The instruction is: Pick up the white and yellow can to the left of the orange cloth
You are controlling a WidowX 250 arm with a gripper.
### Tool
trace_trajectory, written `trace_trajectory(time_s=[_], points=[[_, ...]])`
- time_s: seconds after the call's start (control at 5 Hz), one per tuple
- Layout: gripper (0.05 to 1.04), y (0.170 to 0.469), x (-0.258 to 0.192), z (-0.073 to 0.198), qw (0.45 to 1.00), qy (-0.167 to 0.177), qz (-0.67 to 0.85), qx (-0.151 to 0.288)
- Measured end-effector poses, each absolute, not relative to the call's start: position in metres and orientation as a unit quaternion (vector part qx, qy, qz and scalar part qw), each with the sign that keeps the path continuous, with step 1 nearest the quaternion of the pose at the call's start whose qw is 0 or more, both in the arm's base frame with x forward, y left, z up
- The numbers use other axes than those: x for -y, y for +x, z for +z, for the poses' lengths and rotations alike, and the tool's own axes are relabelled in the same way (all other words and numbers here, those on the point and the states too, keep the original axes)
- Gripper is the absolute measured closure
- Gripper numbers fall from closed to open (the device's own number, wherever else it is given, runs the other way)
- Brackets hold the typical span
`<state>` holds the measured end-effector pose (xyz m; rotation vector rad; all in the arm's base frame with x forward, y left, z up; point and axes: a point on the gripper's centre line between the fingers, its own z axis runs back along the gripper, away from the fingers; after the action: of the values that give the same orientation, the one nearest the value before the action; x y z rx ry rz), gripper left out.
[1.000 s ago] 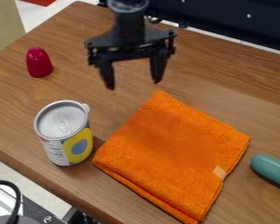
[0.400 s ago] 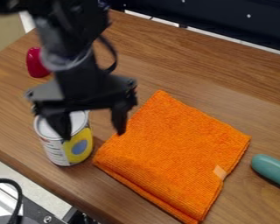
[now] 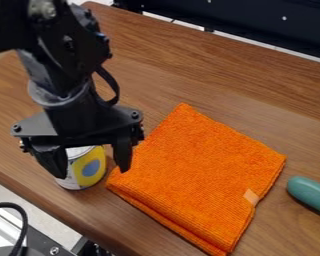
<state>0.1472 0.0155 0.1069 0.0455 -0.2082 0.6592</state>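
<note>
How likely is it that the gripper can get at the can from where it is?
Probably yes: the gripper is open over the can, its fingers seemingly on either side. The folded orange cloth lies low beside it and looks unlikely to block. Exact height is hard to judge.

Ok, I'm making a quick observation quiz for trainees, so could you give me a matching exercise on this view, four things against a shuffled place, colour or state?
Column 1
1. end effector
2. can
3. cloth
4. teal object

Column 2
A. orange, folded and lying flat
B. at the right edge of the view
C. black, with its fingers apart
D. upright, partly hidden, with a yellow area on its side

Right pairs: 1-C, 2-D, 3-A, 4-B
</note>
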Motion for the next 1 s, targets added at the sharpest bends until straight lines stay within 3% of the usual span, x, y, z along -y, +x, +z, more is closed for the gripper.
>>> trace_trajectory(time_s=[0.8, 1.0], points=[[0.085, 0.166, -0.061, 0.056, 0.938, 0.059, 0.322, 0.116], [0.085, 0.181, -0.068, 0.059, 0.933, 0.068, 0.337, 0.107]])
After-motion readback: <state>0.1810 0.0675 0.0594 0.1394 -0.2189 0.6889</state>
